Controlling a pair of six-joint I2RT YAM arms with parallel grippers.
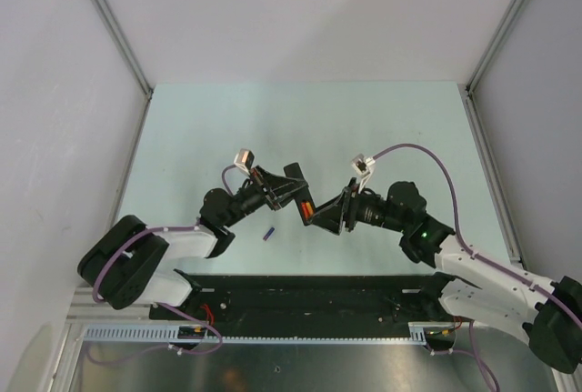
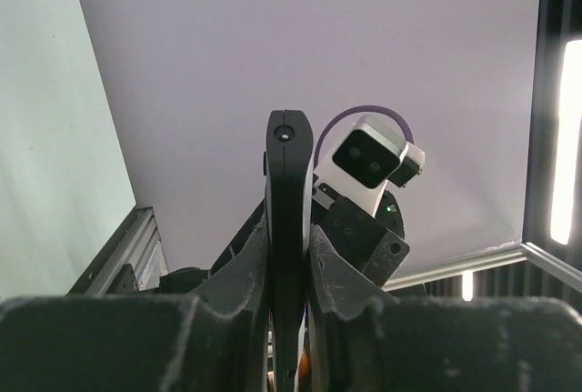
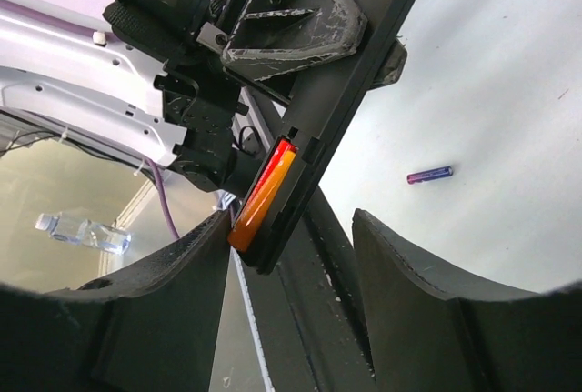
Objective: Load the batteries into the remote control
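My left gripper is shut on the remote control, a slim black bar held above the table. In the left wrist view the remote control stands edge-on, clamped between the left gripper fingers. A red and an orange battery lie side by side in the recess near the lower end of the remote control; in the top view the batteries show as a red and orange spot. My right gripper is open, its fingers either side of that end. The left finger sits close to the batteries' tips.
A small purple-blue cylinder lies on the pale green table, seen from above as a blue cylinder near the left arm. Grey walls and aluminium rails enclose the table. A black base plate runs along the near edge.
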